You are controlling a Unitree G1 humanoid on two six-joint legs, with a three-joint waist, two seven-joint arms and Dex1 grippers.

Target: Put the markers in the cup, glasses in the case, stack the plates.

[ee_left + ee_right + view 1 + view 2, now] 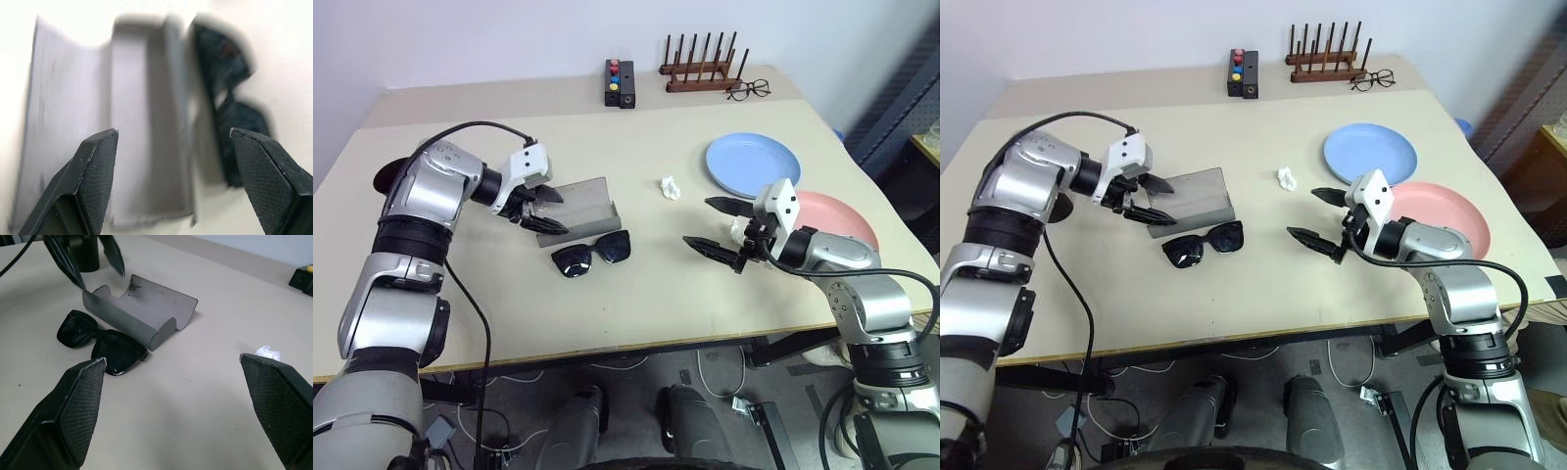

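Observation:
The grey case (pixel 579 201) lies open on the table left of centre, its shell empty. The black glasses (pixel 592 255) rest folded on the table just in front of it, touching nothing else. My left gripper (pixel 560 213) hovers open over the case's left end, holding nothing; its wrist view looks down on the case (pixel 137 122) and the glasses (pixel 222 63). My right gripper (pixel 697 220) stands open and empty to the right of the glasses. The blue plate (pixel 752 164) and pink plate (pixel 847 220) lie side by side, unstacked. The black cup (pixel 87 257) stands to the left of my left gripper. The markers are out of view.
A crumpled white scrap (pixel 671 186) lies between the case and the blue plate. At the far edge stand a black box with coloured buttons (pixel 620 83), a wooden peg rack (pixel 703 69) and thin-framed spectacles (pixel 749 90).

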